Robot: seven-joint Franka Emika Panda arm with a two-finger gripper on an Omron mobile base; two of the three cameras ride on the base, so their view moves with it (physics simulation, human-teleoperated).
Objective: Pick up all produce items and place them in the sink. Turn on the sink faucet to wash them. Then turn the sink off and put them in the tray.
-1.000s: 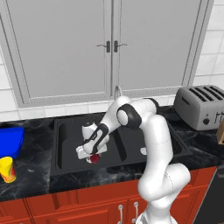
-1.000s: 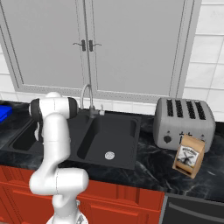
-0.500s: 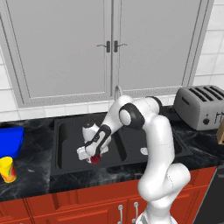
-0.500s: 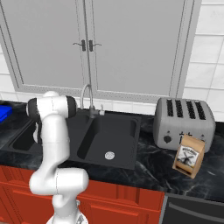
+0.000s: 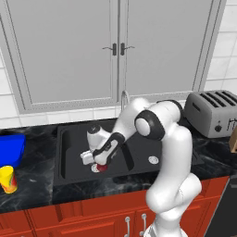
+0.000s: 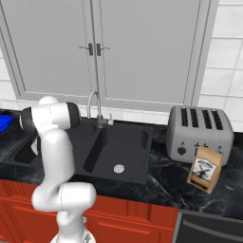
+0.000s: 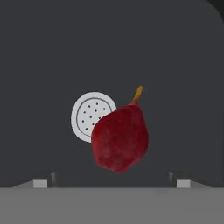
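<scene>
Jaws now spread wide (holding nothing), red fruit [image 7: 120,138] on sink [image 7: 65,52] floor, stem up beside drain [image 7: 89,114]

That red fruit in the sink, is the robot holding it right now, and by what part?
No, nothing is held. The gripper is open, its fingers spread wide apart on either side, and the red fruit lies free on the sink floor beside the drain.

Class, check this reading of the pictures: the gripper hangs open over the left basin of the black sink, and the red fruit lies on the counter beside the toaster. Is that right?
Not quite. The red fruit lies in the left basin of the sink, partly over the round silver drain, as the hand view shows. The gripper does hang open over that basin.
</scene>
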